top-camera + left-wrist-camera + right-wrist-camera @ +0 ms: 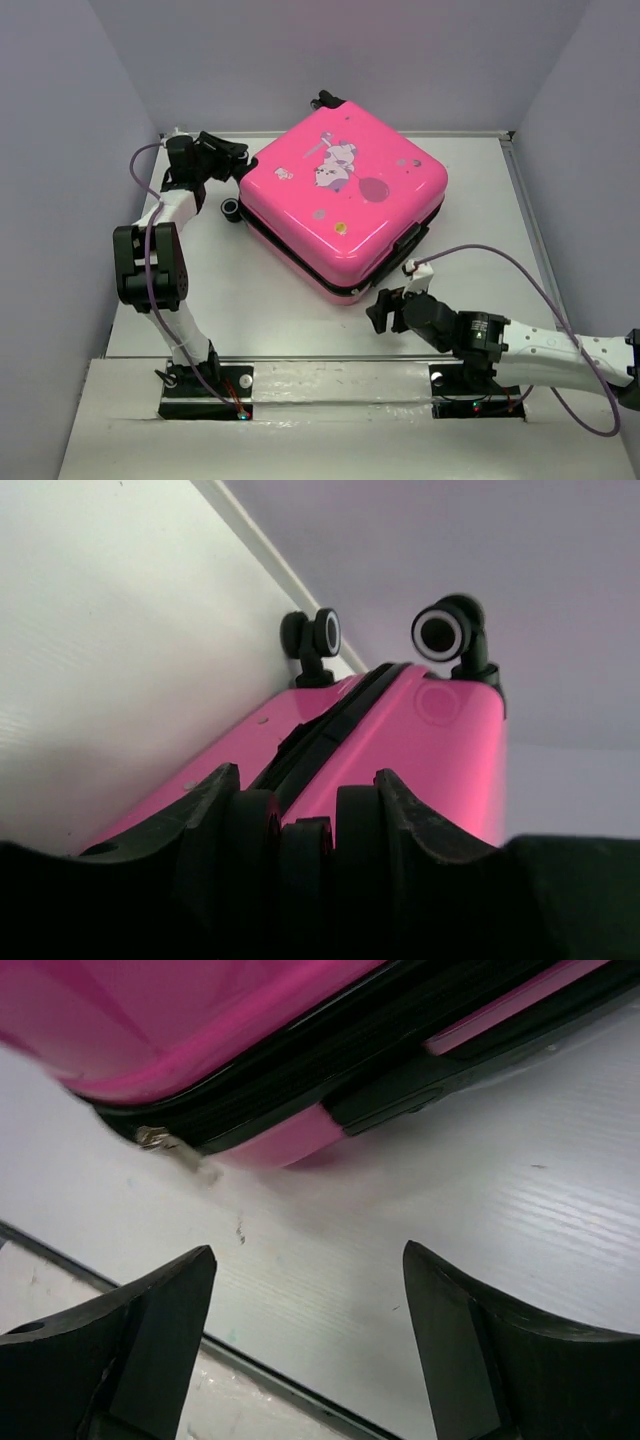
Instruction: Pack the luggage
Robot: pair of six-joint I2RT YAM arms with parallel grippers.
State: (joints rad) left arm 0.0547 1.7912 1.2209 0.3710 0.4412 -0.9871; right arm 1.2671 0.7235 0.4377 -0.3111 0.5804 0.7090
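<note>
Two dark fingers of the left gripper stand partly apart, with black, rounded wheel parts of the luggage filling the gap between them. Black against black, I cannot tell whether the pads press on them or merely flank them. Beyond, the suitcase's zipper seam runs away to two more wheels at its far corner. The right gripper hangs with its jaws wide and nothing between them, well above the white table. It is near the suitcase's nearest corner but apart from it. A metal zipper pull dangles from the black trim there, down toward the table. The luggage lies flat and closed on the far half of the table, pink printed lid up, turned corner-on between the two arms.
</note>
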